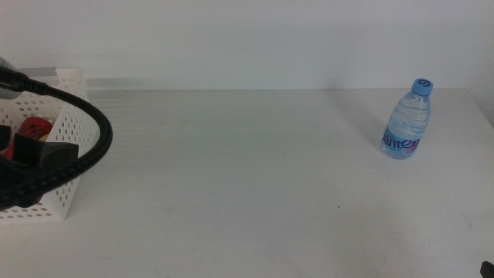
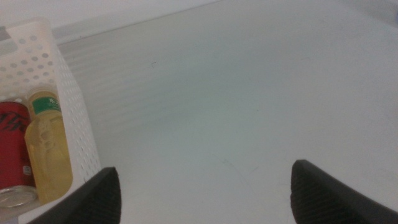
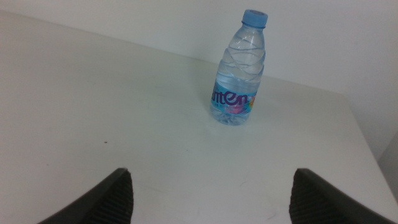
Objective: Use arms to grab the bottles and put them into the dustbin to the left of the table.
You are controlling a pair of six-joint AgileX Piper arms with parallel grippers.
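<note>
My left end effector (image 2: 202, 190) hangs with its jaws spread wide and empty, just beside the dustbin (image 2: 74, 118) at the left edge of the desk (image 1: 231, 170). In my left wrist view only the two dark jaw tips show, cut off by the picture's edge, with bare desk between them. In the middle view my left arm (image 1: 46, 158) is a dark mass with a looping black cable (image 1: 96, 127) that covers much of the dustbin's front, so I see only part of its perforated white wall and a patch of red inside.

Through my left wrist camera the dustbin's contents are plainer: the red cola can (image 2: 13, 152) and the yellow tea bottle (image 2: 48, 146) lie side by side inside, touching. The can's top and the bottle's cap end are cut off or hidden by the rim, though the bottle's green neck band shows.

The water bottle (image 1: 407, 120) stands upright on the far right of the desk, blue cap on, well apart from the dustbin. My right end effector (image 3: 211, 193) is also open and holds nothing; its jaw tips face the bottle (image 3: 239, 71) without touching it. In the middle view that arm is almost out of sight, at most a dark speck at the bottom right corner.
</note>
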